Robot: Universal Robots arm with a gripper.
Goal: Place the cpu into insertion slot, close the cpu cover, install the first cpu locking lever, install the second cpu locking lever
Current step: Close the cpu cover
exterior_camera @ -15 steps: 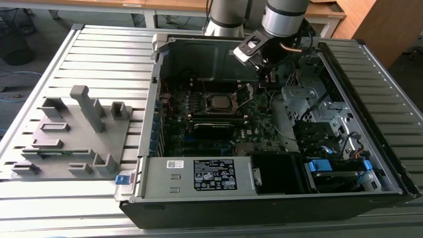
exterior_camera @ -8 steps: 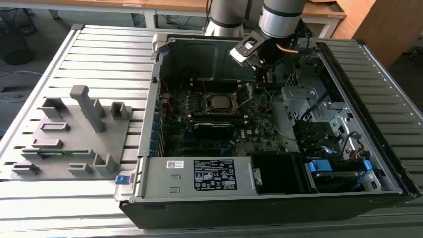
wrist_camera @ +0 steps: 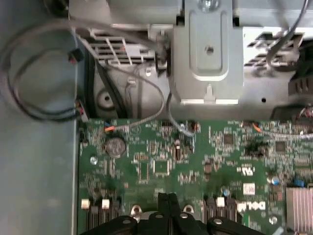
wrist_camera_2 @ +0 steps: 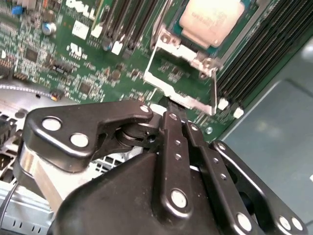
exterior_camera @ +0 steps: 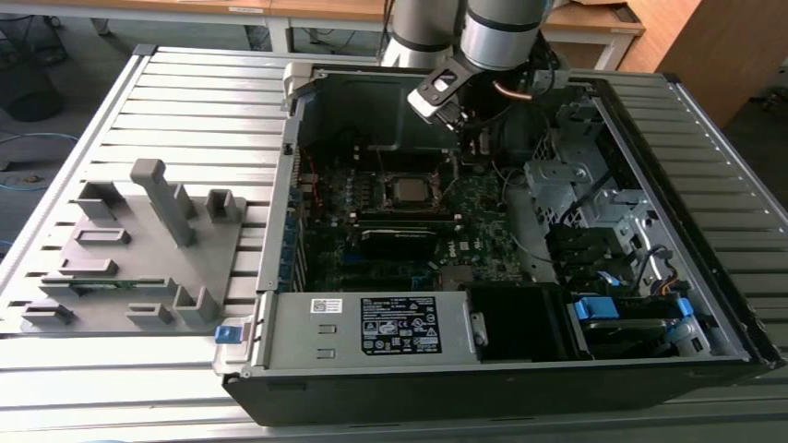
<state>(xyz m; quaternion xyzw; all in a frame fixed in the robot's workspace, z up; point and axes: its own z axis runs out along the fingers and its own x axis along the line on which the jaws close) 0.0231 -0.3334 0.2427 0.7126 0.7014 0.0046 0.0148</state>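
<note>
**Fingers** (wrist_camera_2: 168, 142): pressed together, no gap between them and nothing seen clamped. In the second wrist view the gripper (wrist_camera_2: 172, 108) had its tips at the free edge of the cpu cover (wrist_camera_2: 191, 98). Whether they touched it could not be told.

**Cpu** (wrist_camera_2: 212, 19): lay flat in the insertion slot (wrist_camera_2: 195, 55), dull metal top up, apparently seated.

**Cpu cover:** swung open on its hinge at the slot's rim, and the green board showed through its window. It had not been closed.

**Surroundings:** the motherboard (wrist_camera_2: 73, 63) was dense with small parts, and the memory slots (wrist_camera_2: 127, 19) ran just beside the slot. In the exterior view the gripper (exterior_camera: 474, 138) hung inside the computer case (exterior_camera: 295, 111), near the cpu (exterior_camera: 407, 191).

**Hazards, as judged:**
- The closed tips offered a narrow contact, so they could slide off the thin cover edge and strike the board's components.
- A push off the hinge line could twist the frame or jam it.
- If the chip sat even slightly askew, a descending cover would load one corner and bend the contacts beneath.
</note>
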